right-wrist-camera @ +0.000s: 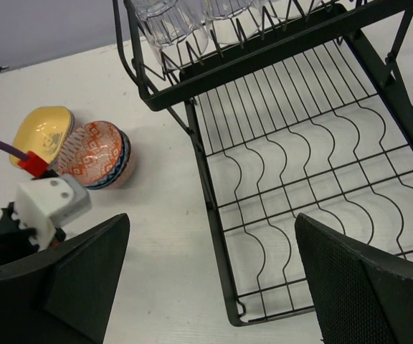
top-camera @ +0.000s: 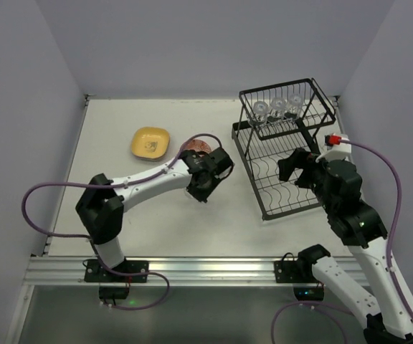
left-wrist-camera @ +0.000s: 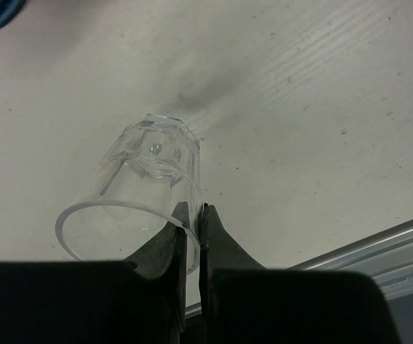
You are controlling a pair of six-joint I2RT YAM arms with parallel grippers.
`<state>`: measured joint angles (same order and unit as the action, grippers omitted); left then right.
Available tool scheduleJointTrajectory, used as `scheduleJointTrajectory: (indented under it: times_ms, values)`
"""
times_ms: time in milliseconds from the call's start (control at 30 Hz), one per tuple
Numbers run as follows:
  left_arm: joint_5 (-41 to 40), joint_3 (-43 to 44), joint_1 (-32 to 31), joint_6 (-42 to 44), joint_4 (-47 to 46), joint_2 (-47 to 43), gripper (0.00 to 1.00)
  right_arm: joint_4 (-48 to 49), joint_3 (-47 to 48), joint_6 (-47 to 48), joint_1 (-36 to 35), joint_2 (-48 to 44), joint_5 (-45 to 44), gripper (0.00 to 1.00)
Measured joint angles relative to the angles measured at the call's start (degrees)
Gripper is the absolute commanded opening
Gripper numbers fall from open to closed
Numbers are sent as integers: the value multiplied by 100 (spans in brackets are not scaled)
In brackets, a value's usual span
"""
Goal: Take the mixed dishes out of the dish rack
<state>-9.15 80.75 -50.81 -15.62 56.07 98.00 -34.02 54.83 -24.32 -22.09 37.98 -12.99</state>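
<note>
Pinching the rim of a small clear drinking glass, the left gripper is clamped on it over the white table, left of the black wire dish rack. The right gripper hangs with jaws wide apart over the rack's lower tray. Three clear glasses sit on the far upper shelf.

The dish rack's wavy lower tray lies bare, open from above and from its near end. Its far end is roofed by the upper shelf, where glasses stand. Left of the rack, open surface runs to a reddish bowl and a yellow plate.
</note>
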Motion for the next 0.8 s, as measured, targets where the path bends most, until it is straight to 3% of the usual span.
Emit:
scheduleJointTrajectory:
  times_ms: [133, 433, 800]
  values:
    - [52, 136, -365, 35, 28, 579, 0, -214, 0, 155, 0, -50, 28, 99]
    - [219, 229, -448, 192, 96, 929, 0, -380, -15, 313, 0, -37, 177, 99]
    - [356, 229, -463, 345, 24, 938, 17, -385, -70, 354, -2, 66, 356, 99]
